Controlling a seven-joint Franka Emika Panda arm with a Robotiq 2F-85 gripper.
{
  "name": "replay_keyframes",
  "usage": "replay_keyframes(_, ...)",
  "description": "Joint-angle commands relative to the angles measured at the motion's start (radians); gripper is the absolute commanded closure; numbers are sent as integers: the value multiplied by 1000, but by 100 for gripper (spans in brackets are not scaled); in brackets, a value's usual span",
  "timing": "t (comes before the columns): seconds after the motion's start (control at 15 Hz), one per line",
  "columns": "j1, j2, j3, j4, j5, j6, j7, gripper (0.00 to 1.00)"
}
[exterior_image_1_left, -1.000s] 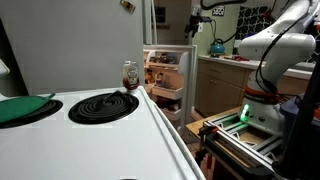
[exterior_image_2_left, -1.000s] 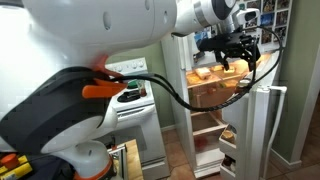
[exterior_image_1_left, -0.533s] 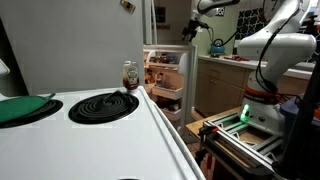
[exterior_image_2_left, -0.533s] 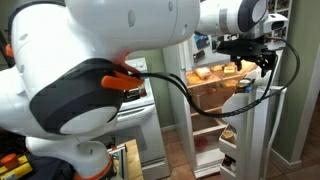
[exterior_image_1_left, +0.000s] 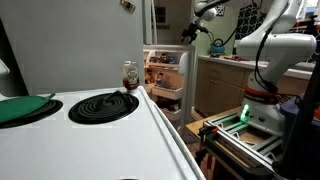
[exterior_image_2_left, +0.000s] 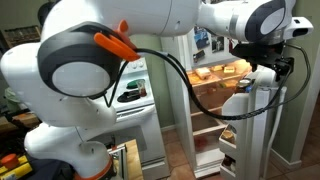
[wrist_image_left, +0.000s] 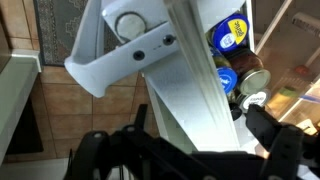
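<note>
My gripper (wrist_image_left: 190, 150) is open, with its two dark fingers on either side of the edge of the white fridge door (wrist_image_left: 190, 90). The door shelf holds blue cans (wrist_image_left: 232, 32) and a white-lidded jar (wrist_image_left: 255, 100) close to my right finger. In both exterior views the gripper (exterior_image_1_left: 190, 28) (exterior_image_2_left: 262, 72) is at the top of the open door (exterior_image_2_left: 255, 105), beside the lit fridge interior (exterior_image_2_left: 215, 85). I hold nothing.
A white stove with a coil burner (exterior_image_1_left: 103, 105) fills the foreground, with a small jar (exterior_image_1_left: 130, 75) at its back and a green lid (exterior_image_1_left: 25, 108). A counter with a kettle (exterior_image_1_left: 218, 47) stands past the fridge. The robot's base frame (exterior_image_1_left: 245, 135) is on a raised wooden stand.
The arm has swung further toward the outer edge of the fridge door, and the gripper now sits over the door's top. The door and shelves look unmoved.
</note>
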Motion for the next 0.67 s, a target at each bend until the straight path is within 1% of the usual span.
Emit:
replay_keyframes(0.0, 127, -139, -206, 20, 208, -25, -90, 0)
replay_keyframes(0.2, 260, -196, -382, 31, 315, -48, -144, 0)
replay_keyframes(0.33, 352, -215, -491, 44, 384, -87, -185, 0)
replay_keyframes(0.6, 523, -226, -688, 108, 561, -269, -318, 0)
